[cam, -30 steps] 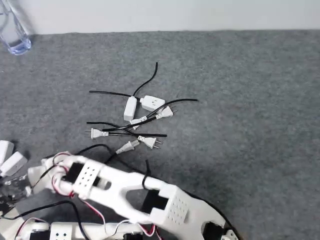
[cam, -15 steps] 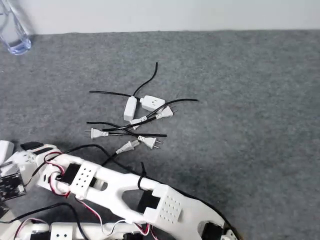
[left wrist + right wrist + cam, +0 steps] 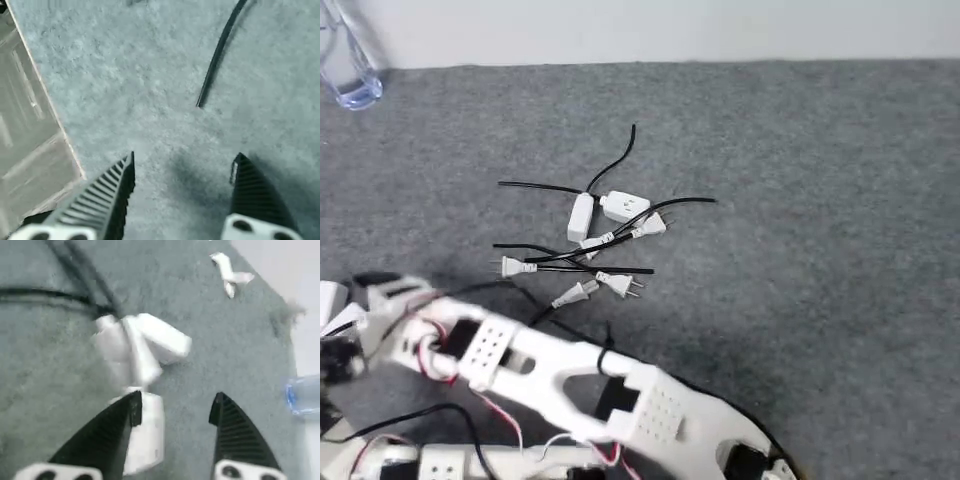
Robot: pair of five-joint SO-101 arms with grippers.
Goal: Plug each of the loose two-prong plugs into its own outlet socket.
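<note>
Both grippers stand apart and hold nothing. My right gripper point(image 3: 177, 397) has its fingers spread over a clump of white outlet sockets point(image 3: 145, 347), with black cords point(image 3: 75, 295) running off beyond them. One more socket block point(image 3: 147, 435) lies partly under one finger, very close to it. My left gripper point(image 3: 185, 157) is wide open over bare bench point(image 3: 150, 60), with only a loose cord end point(image 3: 201, 102) ahead of its tips. The loose plugs point(image 3: 620, 285) lie tangled in the middle pile, well away from both grippers, on the far side of my right arm point(image 3: 560, 370). I cannot tell whether any plug is seated. Judgement: the step in hand is leaving the socket blocks. To take one well, set the fingers across the narrow sides of a single block, not across two that touch. Come down with the cord trailing away so the slot face is left free for a plug. Room: the bench edge point(image 3: 55, 125) runs close beside the left gripper, with a drop beyond it, so travel should go toward the pile. A clear bottle point(image 3: 304, 397) stands off to one side of the right gripper. Open bench lies beyond the pile.
</note>
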